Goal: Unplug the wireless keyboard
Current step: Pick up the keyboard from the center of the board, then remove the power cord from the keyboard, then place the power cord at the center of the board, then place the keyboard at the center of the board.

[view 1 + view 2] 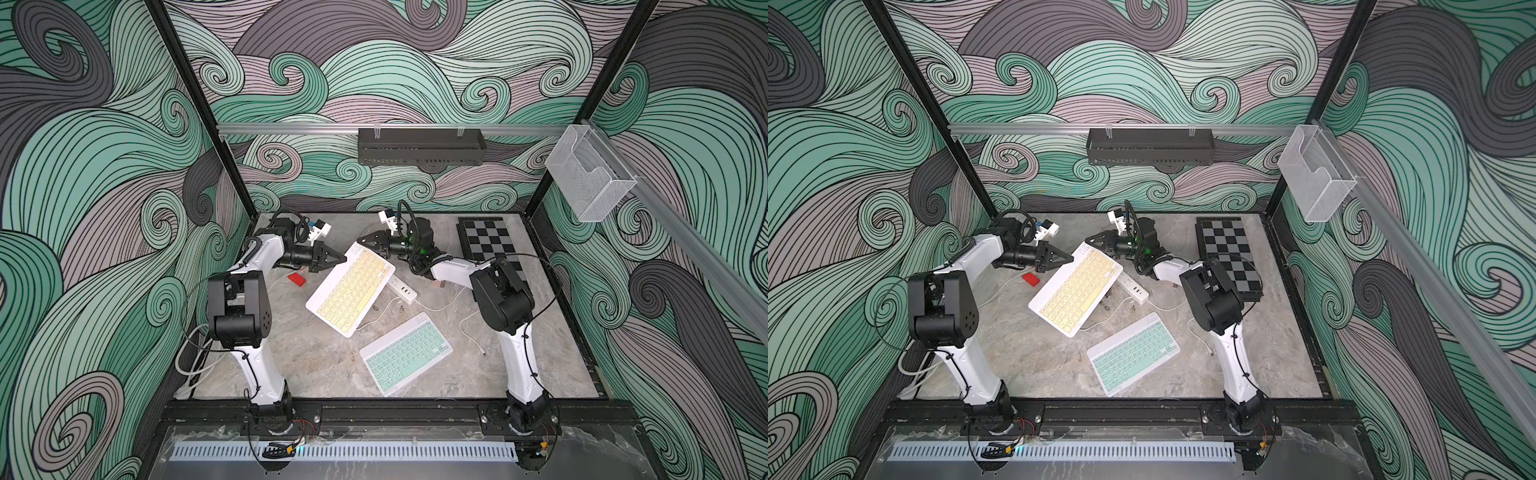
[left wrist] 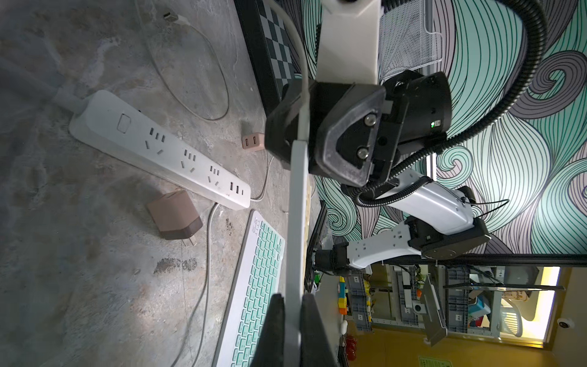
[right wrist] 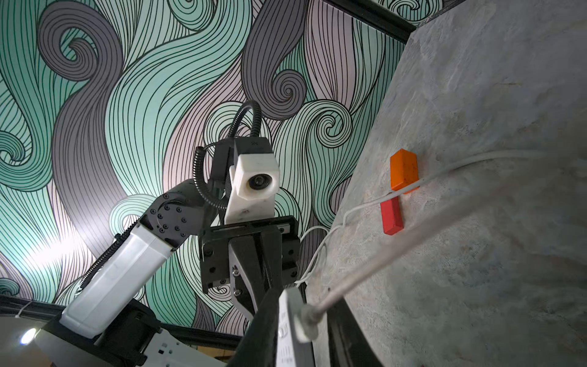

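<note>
**Yellow keyboard braced, plug not yet drawn**

On the bench (image 1: 316,365), the yellow keyboard (image 1: 351,289) was found a little toward 12 o'clock of centre. It was tilted, with its 12 o'clock end raised off the surface. A green keyboard (image 1: 405,353) lay flat near its 5 o'clock, and a white power strip (image 1: 403,289) was partly hidden under its 3 o'clock edge.

The left gripper (image 1: 343,259) was clamped tight on the thin edge of the yellow keyboard at its 10 o'clock corner. In the left wrist view its fingers (image 2: 276,327) were seen pressed against that edge from both sides.

The right gripper (image 1: 360,240) was brought in from 3 o'clock at the raised end. Its jaws stood partly apart astride the white cable (image 2: 303,95). In the right wrist view a gap was seen between the plug (image 3: 307,317) and one jaw, so nothing was judged to be firmly held there.

The step in hand was judged to be the pull itself. The keyboard was steadied by one arm and the plug appeared to be seated in the keyboard's edge. How deeply it sat could not be told.

For the next move, the right jaws would need to be closed on the plug's body rather than on the soft cord. The plug would then be drawn straight out along the socket's line, toward 12 o'clock. The left grip would be kept firm as the counter-hold, so that the keyboard is not dragged along.
</note>
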Controlling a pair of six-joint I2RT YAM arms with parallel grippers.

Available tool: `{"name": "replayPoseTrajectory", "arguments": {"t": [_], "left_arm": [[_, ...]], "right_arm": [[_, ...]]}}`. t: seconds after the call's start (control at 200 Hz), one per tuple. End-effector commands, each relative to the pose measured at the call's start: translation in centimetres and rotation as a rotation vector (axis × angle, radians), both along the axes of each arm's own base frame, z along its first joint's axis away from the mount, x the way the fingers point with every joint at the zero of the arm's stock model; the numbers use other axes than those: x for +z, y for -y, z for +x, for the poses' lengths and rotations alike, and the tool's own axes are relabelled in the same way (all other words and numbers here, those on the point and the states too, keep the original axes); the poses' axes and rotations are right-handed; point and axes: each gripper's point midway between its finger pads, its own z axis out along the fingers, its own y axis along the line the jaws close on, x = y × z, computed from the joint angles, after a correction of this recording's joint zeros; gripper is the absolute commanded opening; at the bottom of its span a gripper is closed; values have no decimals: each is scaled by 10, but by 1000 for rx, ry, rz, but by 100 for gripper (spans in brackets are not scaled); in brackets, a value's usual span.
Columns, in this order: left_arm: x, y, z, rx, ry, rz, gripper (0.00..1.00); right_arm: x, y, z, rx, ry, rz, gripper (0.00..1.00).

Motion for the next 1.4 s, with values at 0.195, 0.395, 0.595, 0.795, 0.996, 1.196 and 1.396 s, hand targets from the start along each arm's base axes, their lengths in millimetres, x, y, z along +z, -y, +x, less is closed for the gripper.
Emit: {"name": "replayPoseTrajectory", "arguments": {"t": [0.195,0.395,0.595,0.795,0.996,1.196,1.396], "left_arm": [[-9,-1,-1,8,-32,41,0],[-7,-1,-2,10,-33,36,0],[-10,-2,-11,34,-50,32,0],[-21,-15,-14,90,-91,41,0],[-27,-20,-13,115,-122,53,0],[-29,-32,-9,178,-130,31,0],[-76,-58,3,260,-246,185,15]], "right_arm": [[30,3,12,-59,38,83,15],[27,9,18,-84,51,77,0],[60,49,57,-183,132,119,0],[95,121,101,-398,203,209,0],[113,156,106,-571,291,221,0],[103,178,101,-718,351,124,0],[44,162,93,-578,59,-64,30]]}}
